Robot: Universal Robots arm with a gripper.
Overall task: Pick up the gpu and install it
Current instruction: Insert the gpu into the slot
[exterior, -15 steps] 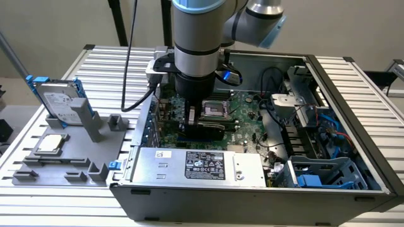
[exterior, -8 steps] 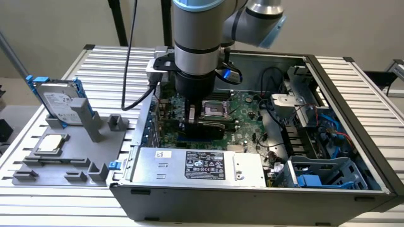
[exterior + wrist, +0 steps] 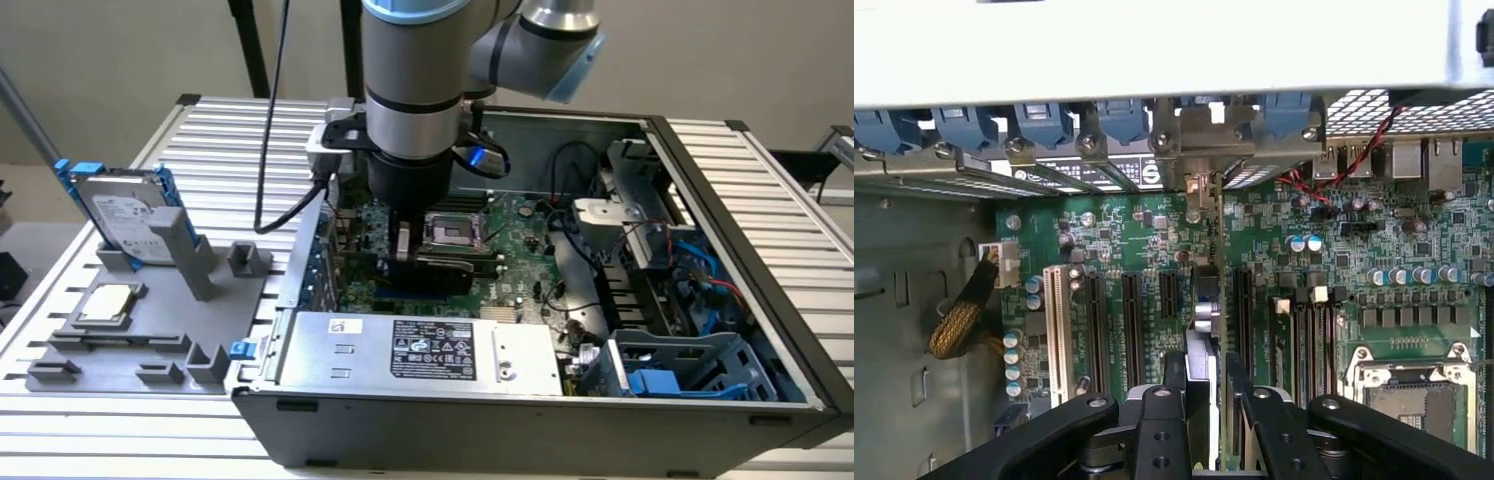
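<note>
The gpu [image 3: 1201,312] shows edge-on in the wrist view, a thin card standing upright over the green motherboard [image 3: 1124,240] among the long black expansion slots. Its silver end bracket [image 3: 1199,140] reaches the case's rear slot openings. My gripper [image 3: 1204,378] is shut on the card, with one black finger [image 3: 1174,380] on each side of it. In the exterior view the gripper [image 3: 424,262] is down inside the open computer case [image 3: 534,425], with the dark gpu [image 3: 441,274] at its tip, low over the board beside the CPU socket [image 3: 447,232].
A silver power supply [image 3: 420,350] lies along the case's near side, and a drive cage [image 3: 681,365] and cables stand at the exterior view's right. On the grey fixture [image 3: 147,340] outside the case are a hard drive with blue rails [image 3: 123,215] and a small CPU chip [image 3: 107,305].
</note>
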